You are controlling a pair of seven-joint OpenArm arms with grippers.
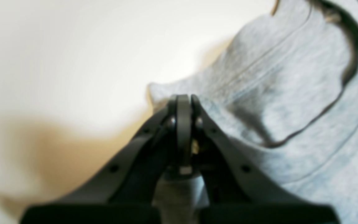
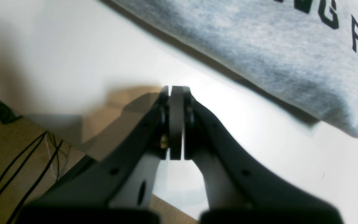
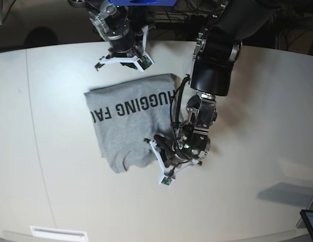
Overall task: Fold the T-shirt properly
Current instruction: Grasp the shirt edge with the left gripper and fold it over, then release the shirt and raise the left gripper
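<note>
**Shirt half-folded, no corner pinched**

While the grey T-shirt (image 3: 127,121) lies bunched mid-table (image 3: 257,101), lettering up, the left gripper (image 1: 183,102) sits pressed together at its near edge, holding no cloth. The right gripper (image 2: 176,93) hovers closed and empty beside the far edge.

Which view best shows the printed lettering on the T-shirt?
The base view: the T-shirt lies whole on the table, with the lettering running across it, readable as HUGGING FA. The right wrist view catches only a few letters at its top right edge. The left wrist view shows plain, blurred grey cloth, no print.
</note>
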